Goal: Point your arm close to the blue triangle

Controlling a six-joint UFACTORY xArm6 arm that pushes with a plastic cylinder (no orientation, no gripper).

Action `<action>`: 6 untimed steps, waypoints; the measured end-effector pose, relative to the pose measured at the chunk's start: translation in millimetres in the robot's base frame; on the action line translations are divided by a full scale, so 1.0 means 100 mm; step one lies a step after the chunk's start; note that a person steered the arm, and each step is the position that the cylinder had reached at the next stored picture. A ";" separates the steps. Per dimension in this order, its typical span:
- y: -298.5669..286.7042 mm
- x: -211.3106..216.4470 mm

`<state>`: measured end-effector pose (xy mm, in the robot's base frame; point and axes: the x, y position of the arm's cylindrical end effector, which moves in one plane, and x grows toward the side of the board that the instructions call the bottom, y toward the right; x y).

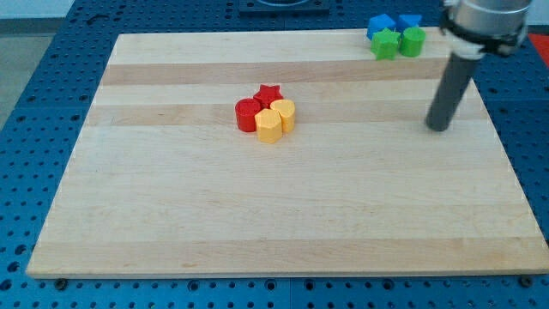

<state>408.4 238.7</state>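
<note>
Two blue blocks sit at the board's top right edge, one on the left (380, 24) and one on the right (409, 21). I cannot tell from here which of them is the triangle. A green star (385, 44) and a second green block (413, 40) touch them just below. My tip (438, 128) rests on the board at the view's right, below and a little to the right of this cluster, about a hand's width from the blue blocks and touching no block.
A red star (269, 93), a red round block (248, 114) and two yellow blocks (269, 125) (284, 113) are bunched together near the board's middle. The wooden board (257, 215) lies on a blue perforated table.
</note>
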 end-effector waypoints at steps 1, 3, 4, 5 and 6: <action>0.47 -0.32; 0.63 -1.37; 0.59 -1.86; 0.38 -2.17; 0.14 -2.16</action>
